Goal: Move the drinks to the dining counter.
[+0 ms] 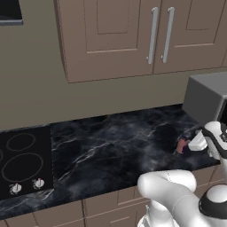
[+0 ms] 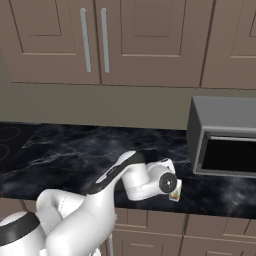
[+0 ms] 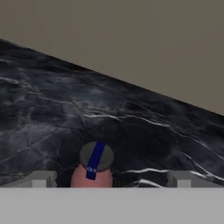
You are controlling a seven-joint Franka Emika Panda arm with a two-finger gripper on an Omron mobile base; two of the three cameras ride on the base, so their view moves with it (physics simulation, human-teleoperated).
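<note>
- Black marble worktop [image 1: 111, 142], white-veined, running along the wall beneath brown cabinets.
- Black cooktop [image 1: 22, 162], inset at the worktop's left end; ring markings, two knobs at its front edge.
- Grey toaster oven [image 2: 225, 137], standing at the right end against the wall.
- Small can [image 3: 94, 170], reddish body, grey top with blue stripe, upright near the front edge, left of the oven.

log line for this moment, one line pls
phase: reaching for drink | gripper: open, jaws either side of the can, not closed on it | can: upright on black marble worktop beside toaster oven
</note>
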